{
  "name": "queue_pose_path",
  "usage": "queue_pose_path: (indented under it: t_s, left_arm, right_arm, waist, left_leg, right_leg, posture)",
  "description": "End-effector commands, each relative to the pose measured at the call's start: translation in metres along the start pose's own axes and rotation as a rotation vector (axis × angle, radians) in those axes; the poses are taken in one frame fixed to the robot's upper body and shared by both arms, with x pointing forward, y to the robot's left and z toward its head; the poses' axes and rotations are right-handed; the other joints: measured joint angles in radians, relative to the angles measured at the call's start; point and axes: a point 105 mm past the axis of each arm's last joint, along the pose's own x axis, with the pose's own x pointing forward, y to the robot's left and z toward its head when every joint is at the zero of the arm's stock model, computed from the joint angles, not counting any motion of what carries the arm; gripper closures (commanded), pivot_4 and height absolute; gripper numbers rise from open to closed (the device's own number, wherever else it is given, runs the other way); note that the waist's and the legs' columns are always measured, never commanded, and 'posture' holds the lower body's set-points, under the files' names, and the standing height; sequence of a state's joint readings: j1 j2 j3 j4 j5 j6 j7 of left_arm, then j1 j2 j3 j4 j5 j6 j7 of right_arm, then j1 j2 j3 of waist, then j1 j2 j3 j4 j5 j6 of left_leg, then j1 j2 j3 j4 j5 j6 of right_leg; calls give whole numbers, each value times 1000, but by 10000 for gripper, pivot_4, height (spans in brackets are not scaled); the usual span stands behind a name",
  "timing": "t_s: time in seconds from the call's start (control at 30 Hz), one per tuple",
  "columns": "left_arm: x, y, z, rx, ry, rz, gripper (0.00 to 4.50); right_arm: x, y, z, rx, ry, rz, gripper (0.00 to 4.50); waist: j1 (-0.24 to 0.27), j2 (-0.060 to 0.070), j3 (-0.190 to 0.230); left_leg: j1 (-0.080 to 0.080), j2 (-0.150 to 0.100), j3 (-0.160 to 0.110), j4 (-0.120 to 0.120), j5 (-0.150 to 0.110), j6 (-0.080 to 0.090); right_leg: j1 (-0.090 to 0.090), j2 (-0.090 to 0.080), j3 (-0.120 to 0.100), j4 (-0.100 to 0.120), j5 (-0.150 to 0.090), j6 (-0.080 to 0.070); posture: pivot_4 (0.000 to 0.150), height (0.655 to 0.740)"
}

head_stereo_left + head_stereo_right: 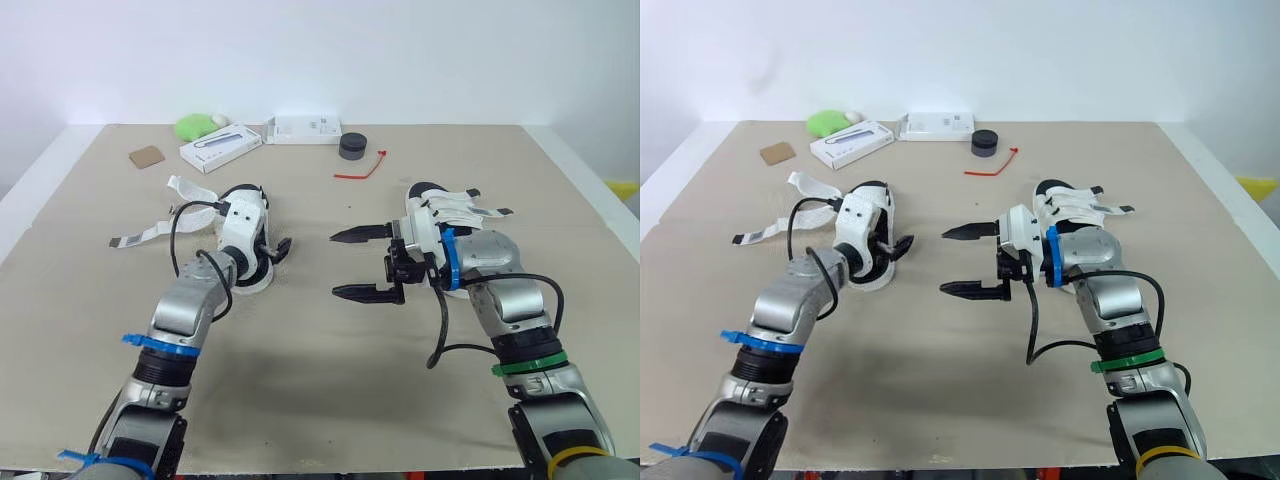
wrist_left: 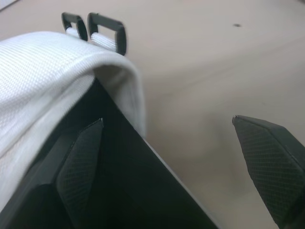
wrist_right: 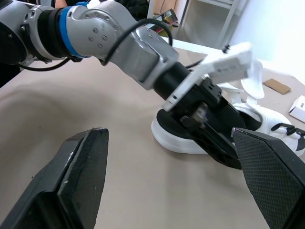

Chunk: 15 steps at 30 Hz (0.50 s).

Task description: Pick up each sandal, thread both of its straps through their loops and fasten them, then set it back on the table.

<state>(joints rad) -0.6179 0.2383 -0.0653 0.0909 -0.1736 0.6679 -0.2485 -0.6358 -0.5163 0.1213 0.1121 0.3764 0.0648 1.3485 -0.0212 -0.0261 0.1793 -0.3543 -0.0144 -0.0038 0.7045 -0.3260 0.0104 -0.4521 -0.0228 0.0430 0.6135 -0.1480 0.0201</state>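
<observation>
Sandal (image 1: pixel 252 281) at spread left end effector (image 1: pixel 272 249), forearm angled inward.

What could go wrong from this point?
1. The left gripper is open astride the left sandal at its side wall; closing could nudge the sandal across the table rather than grip it.
2. Its loose straps splay away from the open right gripper, so they may trail or snag on lifting.

A beige-topped table (image 1: pixel 330 400) with a white rim stands against a plain, evenly lit white wall (image 1: pixel 420 60).
</observation>
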Motion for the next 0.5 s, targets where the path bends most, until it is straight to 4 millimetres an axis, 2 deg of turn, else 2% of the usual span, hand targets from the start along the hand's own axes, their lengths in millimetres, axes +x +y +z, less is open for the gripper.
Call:
queue_pose_path:
  t_s: [0.03, 0.33, 0.37, 0.4, 0.5]
  left_arm:
    - [7, 6, 16, 4, -56, 30, 0]
    - [29, 11, 19, -8, -57, 54, 0]
    - [30, 13, 19, -7, -55, 68, 5542]
    - [32, 15, 18, -18, -52, 73, 8533]
    - [34, 20, 20, -20, -57, 95, 23049]
  right_arm:
    - [1, -4, 8, -43, -9, -3, 606]
    - [2, -5, 7, -46, 0, -7, 606]
    - [2, -5, 7, -46, 1, -7, 0]
    - [2, -5, 7, -46, 2, -7, 0]
    - [2, -6, 7, -47, 4, -9, 0]
  waist:
    - [1, 0, 0]
    - [1, 0, 0]
    - [1, 0, 0]
    - [0, 0, 0]
    - [1, 0, 0]
  left_leg:
    - [0, 0, 0, 0, 0, 0]
    - [0, -1, 0, 0, 1, -2]
    - [0, -1, 0, 0, 1, -2]
    - [0, -1, 0, 0, 1, -2]
    - [0, -1, -1, 0, 1, -2]
  right_leg:
    - [0, 0, 0, 0, 0, 0]
    - [0, -1, 0, 0, 1, 1]
    - [0, -1, 0, 0, 1, 1]
    - [0, -1, 0, 0, 1, 1]
    - [0, -1, 0, 0, 1, 1]
  posture:
    - [1500, 7400]
    - [1500, 7400]
    - [1500, 7400]
    - [1500, 7400]
    - [1500, 7400]
